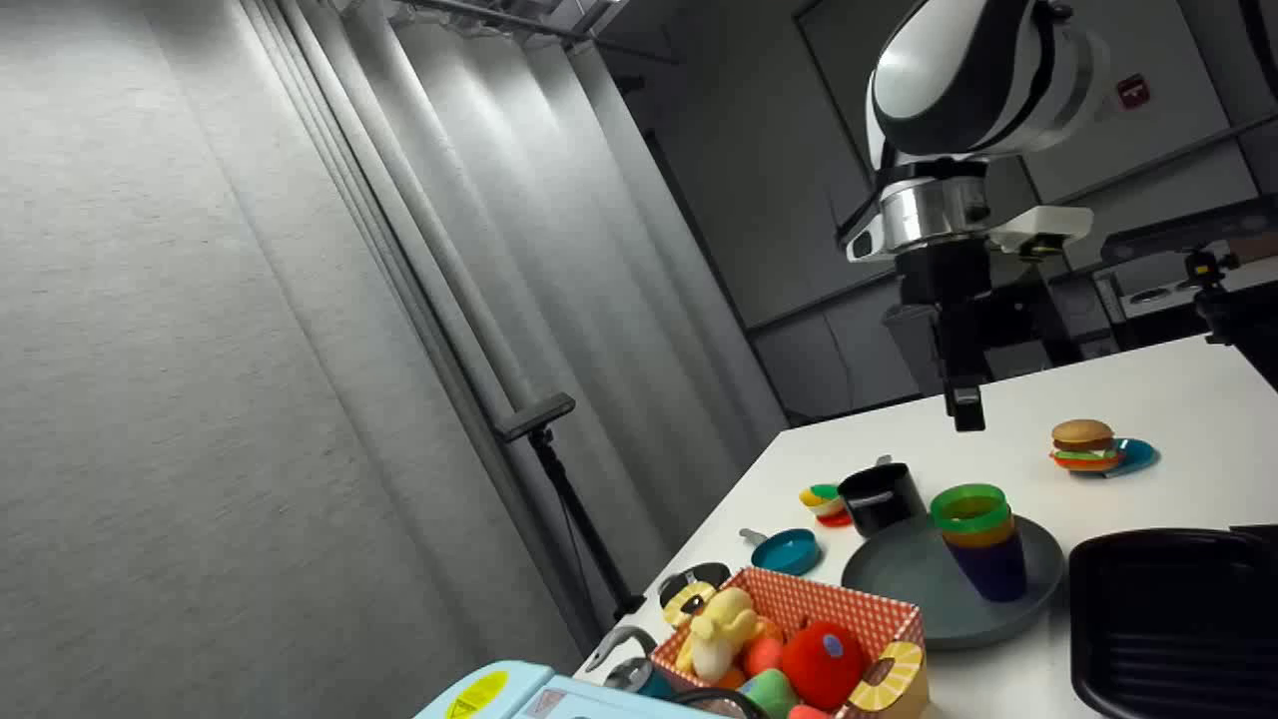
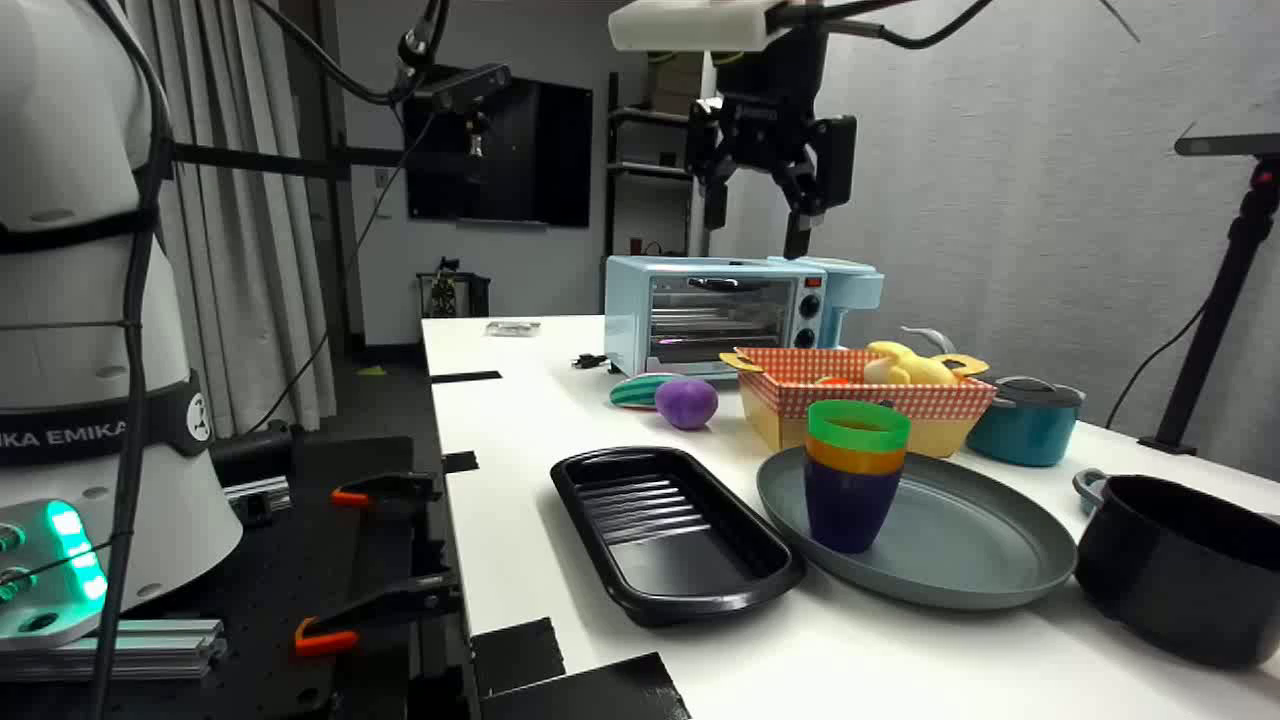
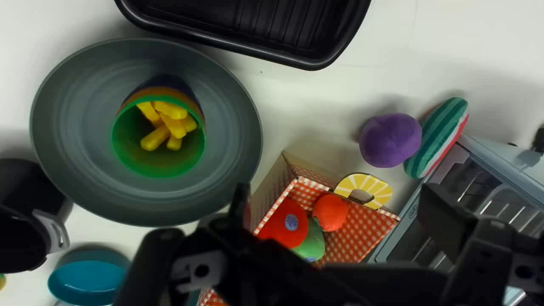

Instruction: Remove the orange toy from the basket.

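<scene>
Lowering your wide-open, empty hand (image 2: 756,222) into the basket (image 3: 361,231) could snag the larger red toy (image 3: 285,222), because it sits just beside the orange toy (image 3: 330,212).

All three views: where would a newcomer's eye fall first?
Probably the rectangular red checked cardboard basket of bright toys, beside the pale blue toaster oven. Next come the nested green, orange and purple plastic cups on the round grey plate. Above, the black jaws hang open.

The small rounded orange toy (image 3: 330,212) lies inside the red-checked basket (image 3: 362,231).
</scene>
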